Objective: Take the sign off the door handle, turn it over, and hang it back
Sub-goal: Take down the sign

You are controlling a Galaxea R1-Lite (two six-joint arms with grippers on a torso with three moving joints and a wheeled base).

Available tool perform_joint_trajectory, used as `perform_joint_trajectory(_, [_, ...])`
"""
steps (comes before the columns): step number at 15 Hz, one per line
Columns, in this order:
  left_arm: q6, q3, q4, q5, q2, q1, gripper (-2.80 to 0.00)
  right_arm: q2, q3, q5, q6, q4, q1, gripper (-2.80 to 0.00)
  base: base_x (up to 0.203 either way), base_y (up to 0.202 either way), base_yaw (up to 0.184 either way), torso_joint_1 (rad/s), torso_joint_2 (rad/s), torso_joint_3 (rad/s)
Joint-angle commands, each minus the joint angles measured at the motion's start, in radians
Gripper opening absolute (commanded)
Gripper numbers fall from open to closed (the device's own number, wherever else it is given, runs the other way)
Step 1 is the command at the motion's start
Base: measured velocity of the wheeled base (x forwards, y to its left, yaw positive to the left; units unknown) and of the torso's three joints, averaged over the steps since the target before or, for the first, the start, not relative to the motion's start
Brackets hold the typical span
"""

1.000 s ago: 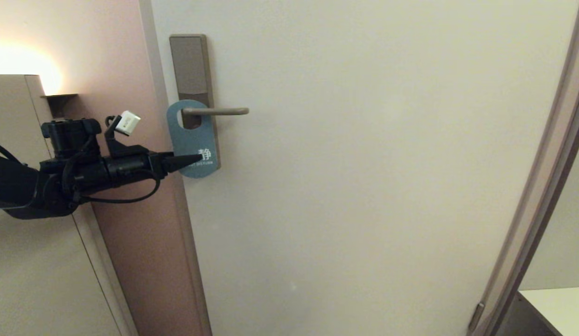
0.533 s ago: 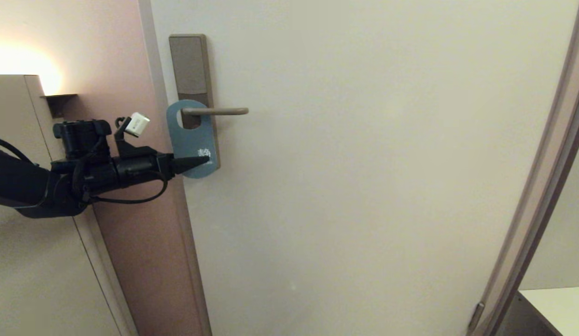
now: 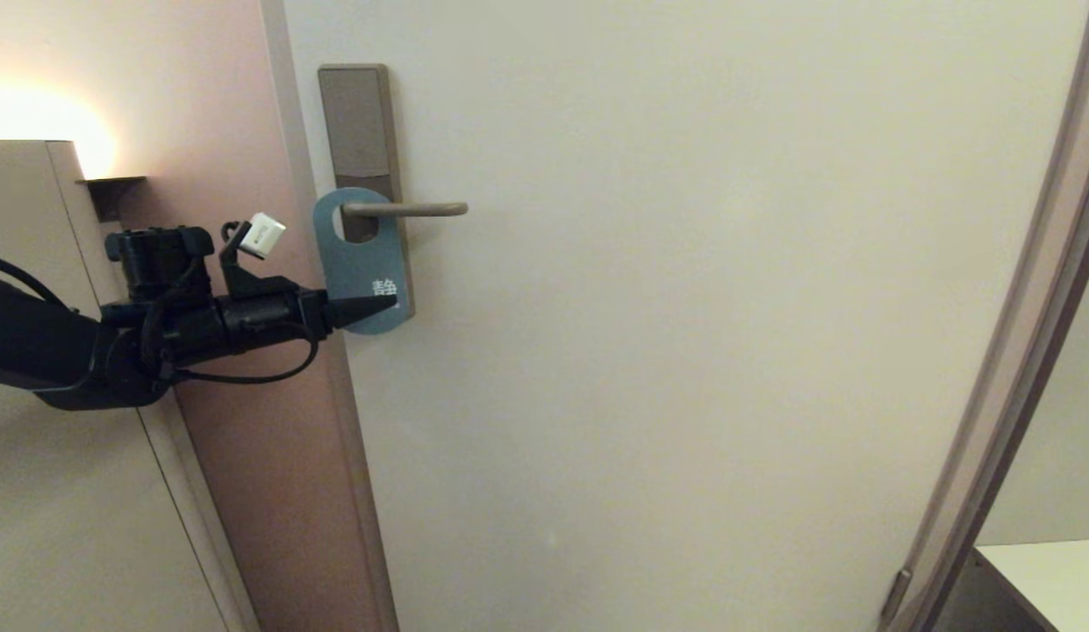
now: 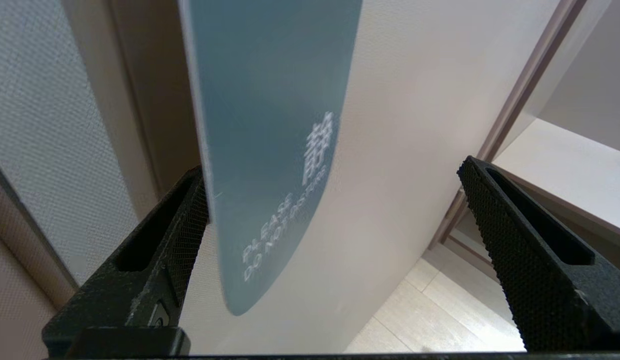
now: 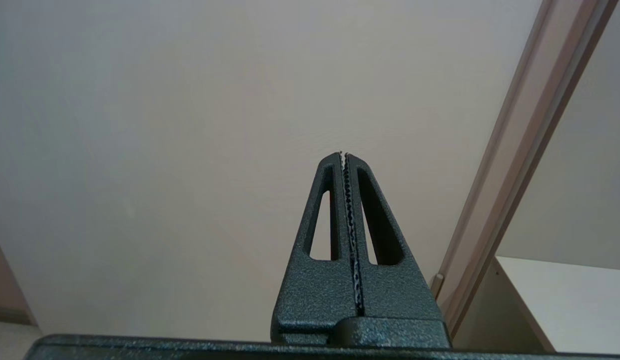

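The flat blue sign point(image 3: 361, 263) with rounded ends and white letters hangs by its round hole on the thin straight metal door handle point(image 3: 405, 209), close to the tall brown-grey lock plate point(image 3: 354, 123) on the big pale door point(image 3: 684, 351). Its blue side faces out into the room. The black left hand point(image 3: 382, 303) reaches in level from the side away from the handle's free end and sits at the bottom part of the sign, below the handle. Its two fingers are spread wide. In the left wrist view the sign point(image 4: 270, 140) hangs between them: one finger point(image 4: 187, 225) is right at the sign's edge, and the other finger point(image 4: 494, 210) is well apart from it, so the sign is not pinched. The right hand point(image 5: 343, 156) is pressed tight together with nothing in it, pointing at a bare part of the door, far from the handle.
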Motion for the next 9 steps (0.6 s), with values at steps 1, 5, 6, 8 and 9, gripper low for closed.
perform_joint_trajectory(1, [-0.002,-0.012,-0.004,-0.005,0.006,0.001,0.00,0.001,0.000,0.001,-0.001,0.000,-0.001,-2.80,0.000,0.000,0.000,0.000,0.00,0.000])
perform_joint_trajectory(5, [-0.002,-0.036,-0.006,-0.005,0.019,0.002,0.00,0.001,0.000,0.000,-0.001,0.000,-0.001,-2.80,0.000,0.000,0.000,0.000,0.00,0.000])
perform_joint_trajectory(6, [-0.002,-0.035,-0.006,-0.005,0.018,0.002,0.00,0.001,0.000,0.002,-0.001,0.000,-0.001,-2.80,0.000,0.000,0.000,0.000,0.00,0.000])
perform_joint_trajectory(8, [-0.002,-0.036,-0.008,-0.005,0.020,0.001,-1.54,0.001,0.000,0.002,-0.001,0.000,-0.001,-2.80,0.000,0.000,0.000,0.000,0.00,0.000])
perform_joint_trajectory(9, [-0.002,-0.034,-0.021,-0.005,0.022,0.000,-2.80,0.001,0.000,0.002,-0.001,0.000,0.000,-2.80,0.000,0.000,0.000,0.000,0.00,0.000])
